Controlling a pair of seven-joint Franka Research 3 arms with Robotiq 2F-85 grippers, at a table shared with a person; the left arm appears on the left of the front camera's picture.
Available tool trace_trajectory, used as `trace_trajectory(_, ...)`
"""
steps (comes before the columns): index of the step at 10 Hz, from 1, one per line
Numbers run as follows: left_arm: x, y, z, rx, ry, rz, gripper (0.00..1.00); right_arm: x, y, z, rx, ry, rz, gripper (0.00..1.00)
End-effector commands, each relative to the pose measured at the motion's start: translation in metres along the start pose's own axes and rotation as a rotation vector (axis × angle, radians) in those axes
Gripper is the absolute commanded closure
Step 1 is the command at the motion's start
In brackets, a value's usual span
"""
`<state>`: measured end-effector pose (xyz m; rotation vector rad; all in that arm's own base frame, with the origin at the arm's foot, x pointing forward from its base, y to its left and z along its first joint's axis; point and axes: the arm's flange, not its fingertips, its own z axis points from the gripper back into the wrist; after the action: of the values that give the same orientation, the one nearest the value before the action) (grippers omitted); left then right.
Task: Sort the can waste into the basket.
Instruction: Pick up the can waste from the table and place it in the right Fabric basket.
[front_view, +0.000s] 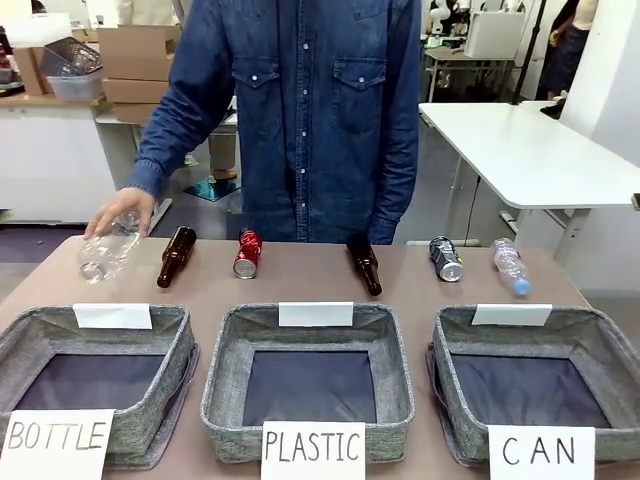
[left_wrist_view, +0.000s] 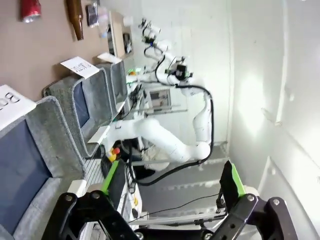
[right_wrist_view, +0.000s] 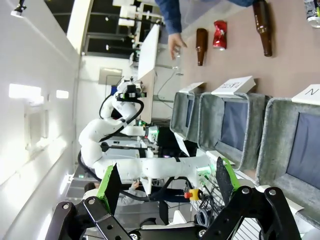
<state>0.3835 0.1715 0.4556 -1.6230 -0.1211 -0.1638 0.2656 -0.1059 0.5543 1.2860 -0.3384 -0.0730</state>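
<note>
You are facing a brown table (front_view: 420, 290) with a person in a blue denim shirt (front_view: 310, 120) standing at its far side. Three grey woven-fabric rectangular baskets are sitting along the near edge: the one signed "BOTTLE" (front_view: 170, 350) on the left, the one signed "PLASTIC" (front_view: 225, 370) in the middle, and the one signed "CAN" (front_view: 600, 345) on the right.

Your left gripper (left_wrist_view: 172, 180) is hanging off the table with its jaws spread wide and nothing between them. Your right gripper (right_wrist_view: 166, 180) is doing the same.

The person's hand (front_view: 120, 212) is resting on a clear plastic bottle (front_view: 104, 250) at the far left. A second clear plastic bottle (front_view: 510, 266) is lying at the far right.

Two brown glass bottles (front_view: 176, 256) (front_view: 364, 264) are lying in the row. The crushed red metal can (front_view: 247, 254) is lying between them, beyond the "PLASTIC" basket. The dark blue-black can with a silver top (front_view: 446, 259) is lying beyond the "CAN" basket's far left corner, outside it.
</note>
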Motion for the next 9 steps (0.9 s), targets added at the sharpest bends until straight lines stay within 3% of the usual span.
trace_trajectory(1,-0.023,-0.015,0.018,-0.064,-0.105,-0.052,0.0,0.003,0.002,0.0,0.023,-0.003,0.028,0.0)
trace_trajectory(4,-0.038,-0.01,0.028,-0.079,-0.154,-0.047,0.0,0.003,0.002,0.0,0.023,-0.003,0.028,0.0)
trace_trajectory(9,-0.036,-0.006,0.024,-0.074,-0.127,-0.03,0.0,0.003,0.002,0.0,0.023,-0.003,0.028,0.0)
